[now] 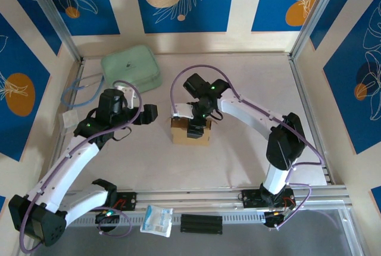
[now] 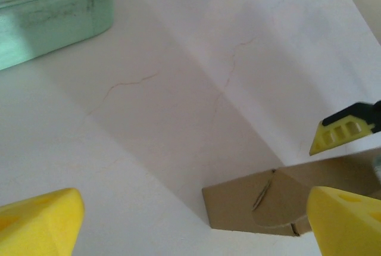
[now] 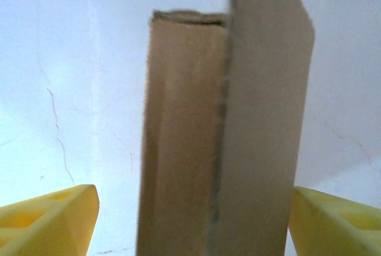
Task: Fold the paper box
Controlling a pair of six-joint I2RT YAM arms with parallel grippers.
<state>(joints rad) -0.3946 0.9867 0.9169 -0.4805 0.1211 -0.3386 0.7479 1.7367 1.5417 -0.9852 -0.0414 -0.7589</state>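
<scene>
Paper box (image 1: 180, 136) stands partly folded mid-table (image 1: 250, 89), well apart from mint pouch (image 1: 131, 68) at back left. Right gripper (image 3: 190, 220) straddles box, fingers wide apart, no clamp visible. Left gripper (image 2: 193, 214) just beside box, spread wide, empty.
</scene>
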